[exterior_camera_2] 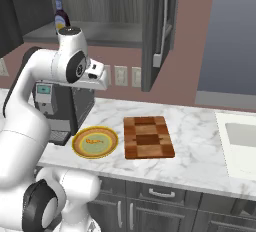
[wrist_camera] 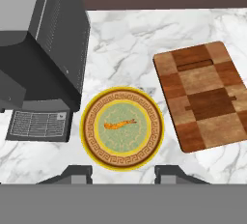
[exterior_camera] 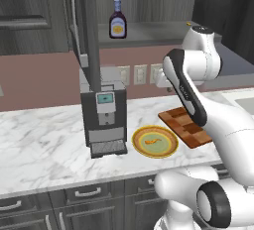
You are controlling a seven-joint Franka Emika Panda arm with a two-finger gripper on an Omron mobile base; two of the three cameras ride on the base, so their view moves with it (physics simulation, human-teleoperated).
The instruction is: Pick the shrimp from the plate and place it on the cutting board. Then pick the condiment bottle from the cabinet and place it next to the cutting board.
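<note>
Fingertips (wrist_camera: 79, 173) of your hand (wrist_camera: 123, 175) stand apart, holding nothing, well above the plate (wrist_camera: 94, 143). Shrimp (wrist_camera: 119, 123) lies at plate centre, untouched. Cutting board (wrist_camera: 205, 96) sits just beside the plate on the marble surface (wrist_camera: 125, 39); condiment bottle (exterior_camera: 117, 21) waits in the cabinet (exterior_camera: 149, 31). Step one judged pending: you descend, centring over the shrimp.

Kitchen, rendered. White-veined marble desk (exterior_camera: 44, 140) over dark drawers with metal handles (exterior_camera: 88, 192). Dark grey wood-grain wall cabinet (exterior_camera_2: 150, 31) above, door open, condiment bottle (exterior_camera: 117, 21) upright on its shelf. Reddish-brown backsplash with wall outlets (exterior_camera: 140, 74). Coffee machine (exterior_camera: 103, 115) stands on the desk beside a plate (exterior_camera: 155, 142) holding a shrimp (wrist_camera: 119, 124); checkered wooden cutting board (exterior_camera_2: 148, 137) nearby. Sink (exterior_camera_2: 242, 143) at right end.
</note>
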